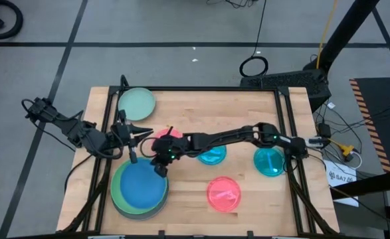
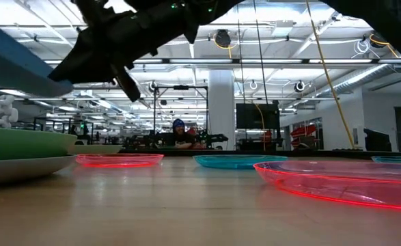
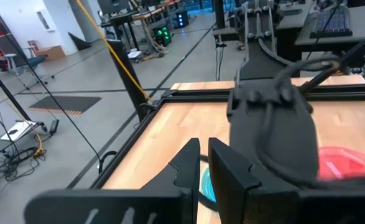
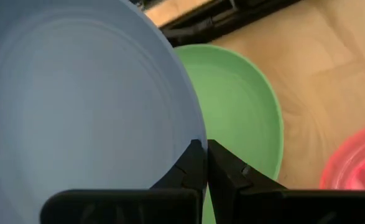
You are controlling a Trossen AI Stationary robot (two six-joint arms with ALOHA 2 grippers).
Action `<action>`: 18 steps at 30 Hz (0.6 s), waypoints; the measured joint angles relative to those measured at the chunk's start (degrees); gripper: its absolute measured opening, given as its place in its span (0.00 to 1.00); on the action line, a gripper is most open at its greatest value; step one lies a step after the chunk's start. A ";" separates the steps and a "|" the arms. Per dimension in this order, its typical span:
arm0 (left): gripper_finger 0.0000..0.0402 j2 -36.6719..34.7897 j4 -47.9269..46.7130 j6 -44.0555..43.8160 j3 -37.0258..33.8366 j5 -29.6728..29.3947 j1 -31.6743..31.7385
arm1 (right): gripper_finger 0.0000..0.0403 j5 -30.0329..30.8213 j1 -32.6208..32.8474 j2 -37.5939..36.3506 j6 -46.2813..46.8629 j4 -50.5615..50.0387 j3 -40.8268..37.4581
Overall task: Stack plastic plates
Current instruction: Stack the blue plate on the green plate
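right gripper (image 1: 160,170) lower left of centre in the high view, jaws pinching the rim of the round blue plastic plate (image 1: 141,185), held tilted over the large green plate (image 1: 118,192) and grey plate (image 1: 131,214) beneath (low view shows the blue edge raised). left gripper (image 1: 145,131) just above them, fingers nearly together, empty. pale green plate (image 1: 136,104) upper left; pink plate (image 1: 223,194) lower centre; teal plate (image 1: 269,162) right.

Smooth matt blue plate (image 4: 76,106), wooden table (image 1: 248,199)
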 joint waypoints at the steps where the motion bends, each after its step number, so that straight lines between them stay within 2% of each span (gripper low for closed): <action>1: 0.10 0.00 -0.09 -0.20 0.00 -0.01 0.00 | 0.00 0.08 0.15 0.29 -0.11 -0.62 0.40; 9: 0.10 0.00 -0.82 -2.19 0.00 0.01 -0.04 | 0.01 5.65 0.41 0.66 -4.22 -4.09 0.47; 14: 0.10 0.00 -1.67 -3.47 0.00 -0.02 -0.33 | 0.01 12.15 1.21 0.66 -6.03 -4.76 0.47; 18: 0.10 0.01 -1.82 -4.03 0.00 -0.02 -0.33 | 0.01 12.19 1.49 0.66 -6.27 -4.55 0.47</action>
